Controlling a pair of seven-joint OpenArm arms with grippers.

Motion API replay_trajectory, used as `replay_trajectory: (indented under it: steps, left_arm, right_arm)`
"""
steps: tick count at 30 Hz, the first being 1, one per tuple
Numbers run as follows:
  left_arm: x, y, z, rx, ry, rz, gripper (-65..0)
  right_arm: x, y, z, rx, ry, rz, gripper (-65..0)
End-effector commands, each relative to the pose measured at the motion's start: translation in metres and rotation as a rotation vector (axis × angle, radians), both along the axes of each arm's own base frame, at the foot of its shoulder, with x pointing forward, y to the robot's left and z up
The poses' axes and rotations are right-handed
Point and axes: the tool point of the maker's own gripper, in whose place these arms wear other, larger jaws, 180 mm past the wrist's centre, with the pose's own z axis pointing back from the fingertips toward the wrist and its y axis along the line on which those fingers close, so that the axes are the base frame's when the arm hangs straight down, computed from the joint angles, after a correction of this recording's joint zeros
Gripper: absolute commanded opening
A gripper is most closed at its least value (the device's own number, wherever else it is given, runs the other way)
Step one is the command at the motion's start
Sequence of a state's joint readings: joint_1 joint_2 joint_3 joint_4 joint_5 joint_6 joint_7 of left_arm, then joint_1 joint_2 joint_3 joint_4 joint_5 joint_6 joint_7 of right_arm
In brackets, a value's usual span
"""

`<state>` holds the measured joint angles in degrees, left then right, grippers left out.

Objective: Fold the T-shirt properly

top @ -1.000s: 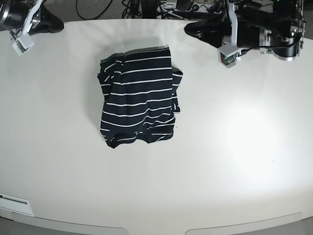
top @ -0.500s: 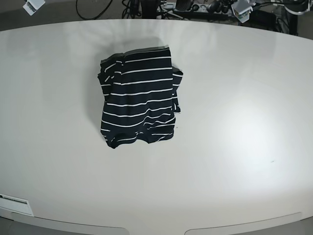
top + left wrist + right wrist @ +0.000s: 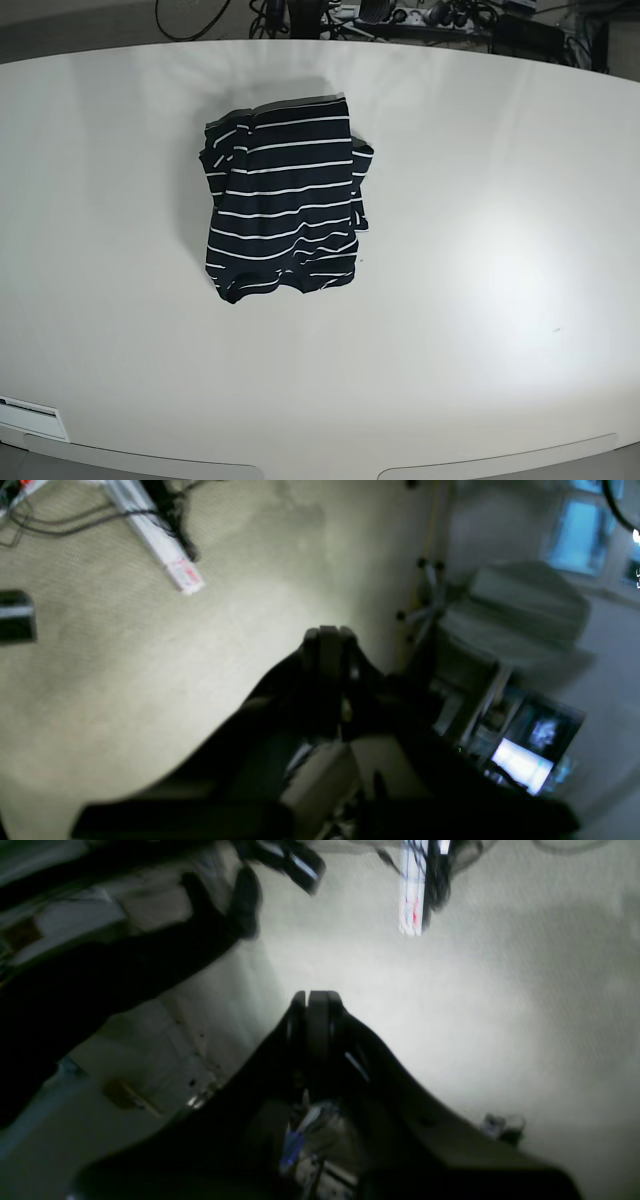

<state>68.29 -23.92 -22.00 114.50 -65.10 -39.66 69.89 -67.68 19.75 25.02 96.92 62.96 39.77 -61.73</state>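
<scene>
On the white table we see the folded T-shirt toward eleven o'clock of centre. It looks soft, light; we'd pinch its hem corners. Left gripper and right gripper are closed, empty.

Both the left hand and right hand are matte black, with flat rounded fingertips and broad flaring bodies

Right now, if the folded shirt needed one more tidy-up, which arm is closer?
Neither clearly. Both arms are gone from the table view; the left gripper and right gripper are shut over the floor. The shirt lies slightly toward the right arm's side.
</scene>
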Motion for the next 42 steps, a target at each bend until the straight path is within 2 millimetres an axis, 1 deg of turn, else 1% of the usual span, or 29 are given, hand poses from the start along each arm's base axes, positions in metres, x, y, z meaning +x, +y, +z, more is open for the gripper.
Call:
replay_trajectory:
  steps: [1,3,5,7,11,13,15,17,19,23,25,27,29,31,33,35,38,40,42]
  left_arm:
    - [-0.002,0.003,-0.008,0.011,0.005,0.013,-65.0]
    - [-0.002,0.017,-0.038,0.073,0.010,0.042,-65.0]
    - [-0.003,0.032,-0.072,0.139,0.013,0.068,-65.0]
    - [-0.004,0.044,-0.104,0.194,0.016,0.086,-65.0]
    - [-0.003,0.063,-0.165,0.278,0.027,0.095,-65.0]
    - [0.000,0.064,-0.190,0.300,0.032,0.119,-65.0]
    - [0.008,0.059,-0.211,0.306,0.039,0.171,-65.0]
    - [0.023,0.054,-0.229,0.325,0.049,0.266,-65.0]
    - [0.041,0.045,-0.241,0.329,0.055,0.337,-65.0]
    - [0.081,0.025,-0.255,0.341,-0.004,0.403,-65.0]
    - [0.095,0.024,-0.263,0.401,-0.080,0.389,-65.0]
    - [0.101,0.027,-0.270,0.481,-0.147,0.352,-65.0]
    - [0.102,0.030,-0.276,0.550,-0.201,0.324,-65.0]
    - [0.098,0.033,-0.281,0.606,-0.267,0.285,-65.0]
    - [0.093,0.033,-0.285,0.639,-0.337,0.254,-65.0]
    - [0.083,0.030,-0.288,0.657,-0.397,0.214,-65.0]
    - [0.068,0.025,-0.292,0.672,-0.417,0.195,-65.0]
    - [0.067,0.020,-0.294,0.667,-0.409,0.216,-65.0]
    - [0.070,0.016,-0.294,0.659,-0.410,0.241,-65.0]
  right_arm:
    - [-0.002,-0.003,-0.007,-0.014,-0.001,0.009,-65.0]
    - [-0.004,-0.008,-0.033,-0.058,-0.011,0.036,-65.0]
    - [0.000,-0.009,-0.058,-0.094,-0.040,0.061,-65.0]
    - [0.006,-0.005,-0.081,-0.104,-0.063,0.089,-65.0]
    - [0.022,-0.010,-0.130,-0.225,-0.063,0.118,-65.0]
    - [0.028,-0.012,-0.150,-0.274,-0.061,0.151,-65.0]
    - [0.035,-0.011,-0.167,-0.307,-0.060,0.186,-65.0]
    - [0.043,-0.005,-0.181,-0.319,-0.062,0.209,-65.0]
    - [0.053,0.006,-0.191,-0.310,-0.060,0.221,-65.0]
    - [0.074,0.030,-0.202,-0.281,-0.080,0.231,-65.0]
    - [0.088,0.036,-0.207,-0.306,-0.093,0.211,-65.0]
    - [0.104,0.037,-0.213,-0.354,-0.126,0.221,-65.0]
    - [0.116,0.037,-0.218,-0.403,-0.155,0.254,-65.0]
    - [0.119,0.039,-0.222,-0.440,-0.170,0.276,-65.0]
    - [0.117,0.043,-0.226,-0.455,-0.186,0.275,-65.0]
    - [0.111,0.043,-0.231,-0.472,-0.207,0.281,-65.0]
    - [0.102,0.042,-0.236,-0.484,-0.244,0.287,-65.0]
    - [0.098,0.042,-0.238,-0.481,-0.271,0.270,-65.0]
    - [0.094,0.046,-0.240,-0.474,-0.294,0.249,-65.0]
